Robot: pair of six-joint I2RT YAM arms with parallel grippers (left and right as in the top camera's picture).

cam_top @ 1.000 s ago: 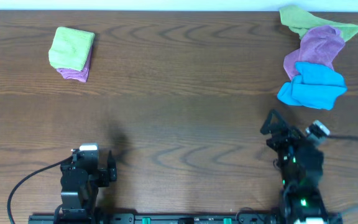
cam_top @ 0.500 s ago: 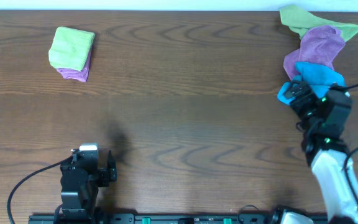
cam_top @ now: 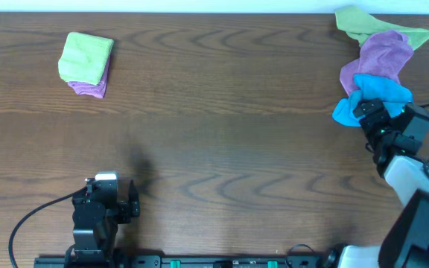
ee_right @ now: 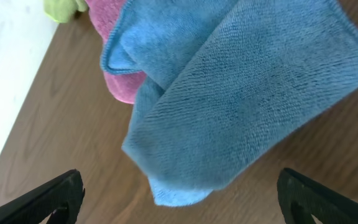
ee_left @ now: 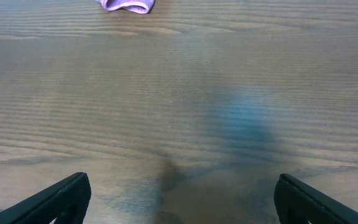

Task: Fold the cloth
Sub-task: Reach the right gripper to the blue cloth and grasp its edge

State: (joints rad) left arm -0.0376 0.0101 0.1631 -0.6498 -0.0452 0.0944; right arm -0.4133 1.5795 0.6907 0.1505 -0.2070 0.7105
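Overhead, the brown wooden table point(cam_top: 222, 134) is filling the frame, with the right arm point(cam_top: 408, 171) stretching from the near edge toward the far right corner and the left arm point(cam_top: 95, 216) sitting tucked low at the near left.

A loose pile of three cloths is lying at the far right. The green cloth point(cam_top: 363, 26) is sitting farthest back, the purple cloth point(cam_top: 382, 56) is lying against it, and the crumpled blue cloth point(cam_top: 375, 93) is lying nearest the robot, overlapping the purple one.

The right gripper point(cam_top: 365, 110) is hanging at the near edge of that blue cloth. In the right wrist view its jaws are standing spread wide, with one dark finger point(ee_right: 42, 196) showing in each bottom corner. The blue fabric is filling the space ahead of them.

From the overhead view it looks as if the fingertips may be brushing the cloth. The angle is too poor to say for certain, and nothing is pinched between them.

Well apart at the far left, a folded green cloth point(cam_top: 86, 56) is resting on a folded purple cloth point(cam_top: 91, 88), whose edge is peeking out at the near side.

The left gripper point(ee_left: 182, 186) is hovering over bare wood, its jaws gaping wide and holding nothing. A sliver of purple fabric is showing at the top of its view.
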